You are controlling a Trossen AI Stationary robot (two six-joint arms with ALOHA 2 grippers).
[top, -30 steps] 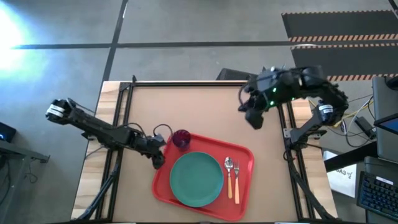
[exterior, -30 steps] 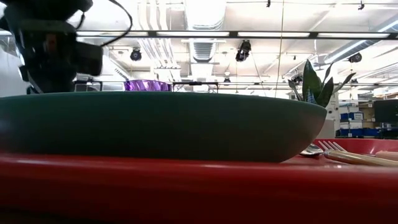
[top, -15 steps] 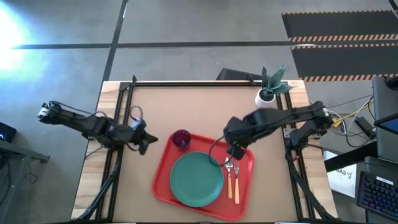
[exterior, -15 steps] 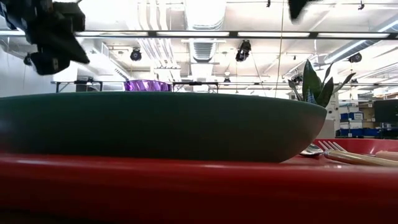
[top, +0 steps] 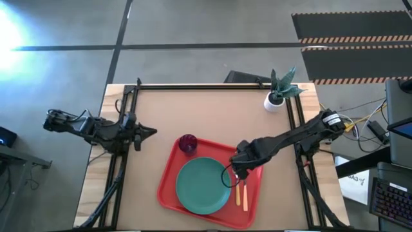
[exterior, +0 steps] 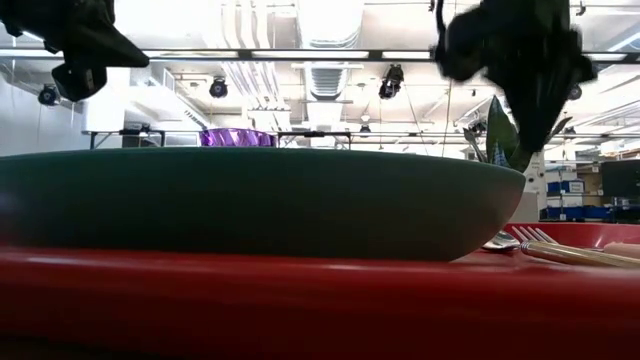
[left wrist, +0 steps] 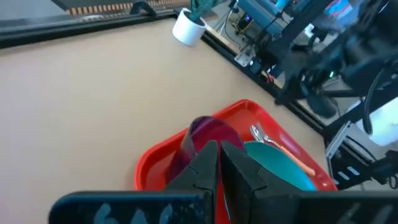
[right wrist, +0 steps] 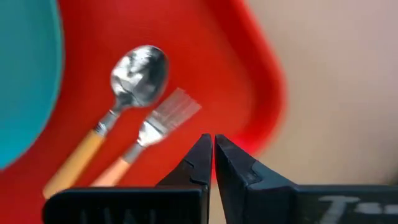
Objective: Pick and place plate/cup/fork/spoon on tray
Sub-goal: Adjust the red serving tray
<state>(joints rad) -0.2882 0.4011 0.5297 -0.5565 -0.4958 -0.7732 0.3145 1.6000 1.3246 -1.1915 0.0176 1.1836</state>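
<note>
High view: the plate (top: 203, 187), cup (top: 187, 143), fork (top: 244, 195) and tray (top: 253, 209) are seen together; the right gripper (top: 235, 173) is placed over the cutlery.
Low view: the plate is shown on the tray.
Left wrist view: the left gripper (left wrist: 219, 163) is seen with fingers nearly closed, nothing held.
Right wrist view: the fingers are nearly together, empty, just beside the spoon (right wrist: 124, 99).

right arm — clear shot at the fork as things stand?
Probably yes. The right gripper hangs just above the fork on the tray, fingers shut. The spoon lies close beside the fork, so a pinch may catch both; it must open first.
</note>
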